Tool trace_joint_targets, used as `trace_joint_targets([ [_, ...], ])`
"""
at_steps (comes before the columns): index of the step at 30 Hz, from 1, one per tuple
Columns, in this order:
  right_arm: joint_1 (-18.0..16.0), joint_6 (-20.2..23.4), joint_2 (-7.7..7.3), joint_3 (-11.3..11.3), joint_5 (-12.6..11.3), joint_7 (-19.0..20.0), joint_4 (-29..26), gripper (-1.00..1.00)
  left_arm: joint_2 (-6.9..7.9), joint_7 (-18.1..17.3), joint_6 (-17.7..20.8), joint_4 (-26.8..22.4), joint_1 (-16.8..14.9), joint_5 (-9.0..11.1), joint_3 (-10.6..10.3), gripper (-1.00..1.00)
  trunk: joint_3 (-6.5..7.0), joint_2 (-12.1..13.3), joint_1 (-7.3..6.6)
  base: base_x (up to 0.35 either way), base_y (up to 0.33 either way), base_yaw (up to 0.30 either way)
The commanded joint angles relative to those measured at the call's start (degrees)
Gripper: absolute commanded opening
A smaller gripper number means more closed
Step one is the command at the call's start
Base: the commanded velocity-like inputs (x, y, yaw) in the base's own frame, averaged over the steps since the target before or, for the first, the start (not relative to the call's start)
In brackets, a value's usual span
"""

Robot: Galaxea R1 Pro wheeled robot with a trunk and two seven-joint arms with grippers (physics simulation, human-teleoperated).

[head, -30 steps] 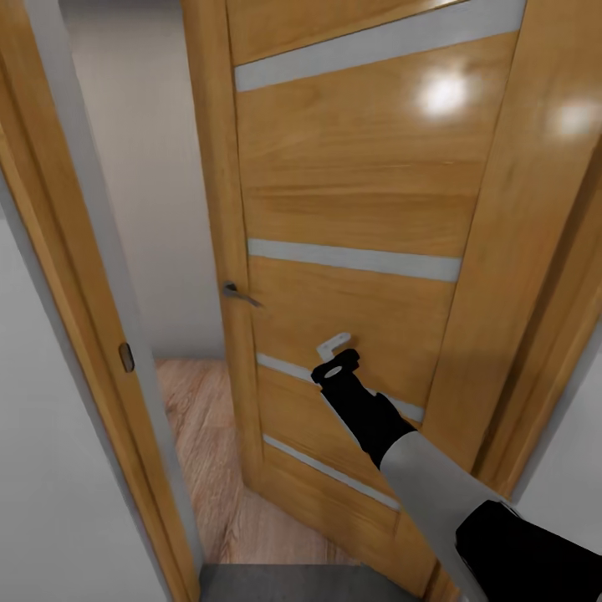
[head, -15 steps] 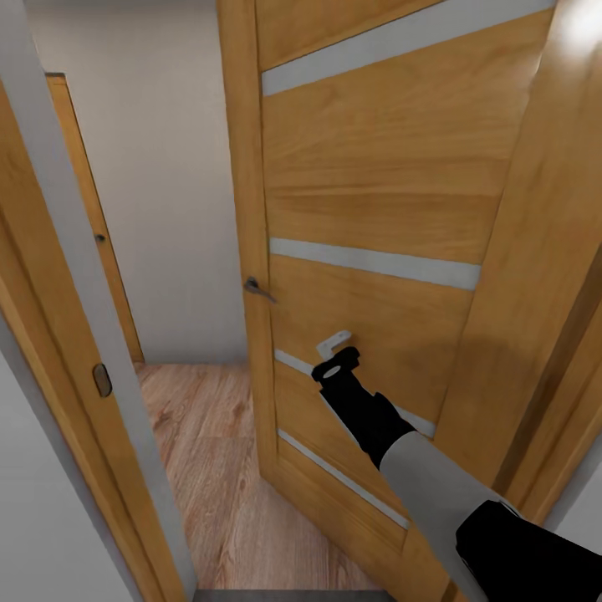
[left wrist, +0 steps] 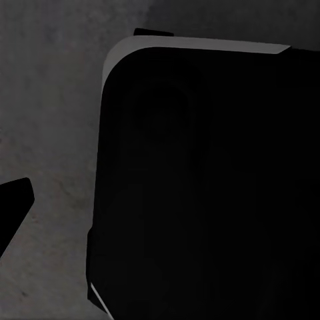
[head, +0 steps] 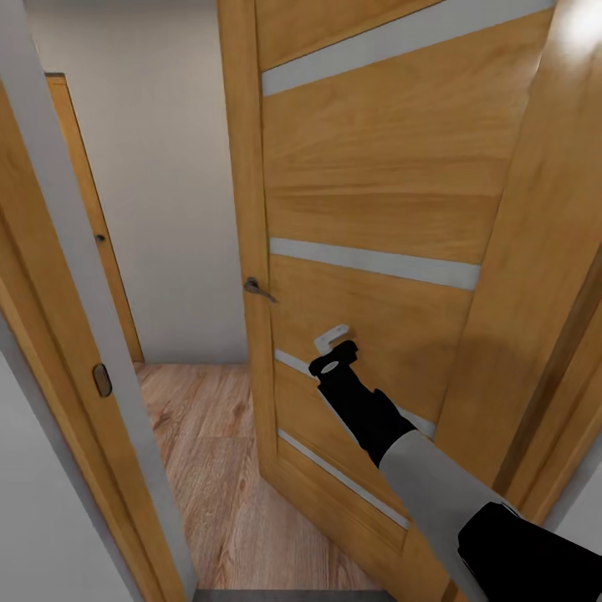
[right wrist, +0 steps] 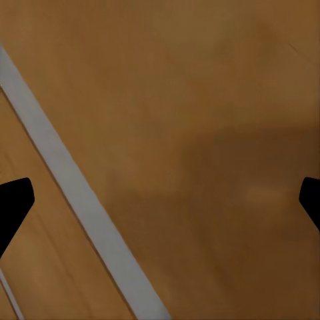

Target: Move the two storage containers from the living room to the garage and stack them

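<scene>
The two storage containers are out of view. My right gripper (head: pixel 333 348) is stretched out against the lower half of an orange-brown wooden door (head: pixel 376 167), below and right of its lever handle (head: pixel 257 289). In the right wrist view the door panel (right wrist: pixel 200 100) is very close, and the right gripper (right wrist: pixel 160 200) is open with nothing between its fingers. In the left wrist view one black fingertip (left wrist: pixel 13 205) hangs over the dark grey concrete floor (left wrist: pixel 53 100), next to my own black body (left wrist: pixel 213 187).
The door stands partly open in its frame (head: pixel 84 334). Through the gap lie a light wood-plank floor (head: pixel 209 451), a white wall (head: pixel 159 167) and another wooden door edge (head: pixel 88 226). A strip of grey floor (head: pixel 276 595) marks the threshold.
Over the last second the door has swung wider and the head view has shifted, showing more of the hallway. My right gripper has edged slightly up the door.
</scene>
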Motion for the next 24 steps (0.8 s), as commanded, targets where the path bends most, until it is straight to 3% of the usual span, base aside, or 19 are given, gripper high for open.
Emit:
trace_joint_targets([
  [1,0.0,0.6,0.00,0.2,0.5,0.0,0.0,1.00,0.00,0.0,-0.1,0.0,0.0,0.5,-0.1,1.00,-0.06,0.0,0.00,0.000,0.000,0.000],
  [18,0.0,0.6,0.00,0.8,-0.1,-0.3,1.0,1.00,-0.13,0.1,-0.1,-0.1,0.0,0.4,0.0,1.00,-0.06,0.0,0.00,0.003,0.000,0.000],
  [24,0.0,0.9,0.00,0.9,0.2,-0.3,1.0,1.00,-0.13,0.0,0.0,-0.1,0.0,0.4,-0.1,1.00,-0.06,0.0,0.00,0.225,0.000,0.000],
])
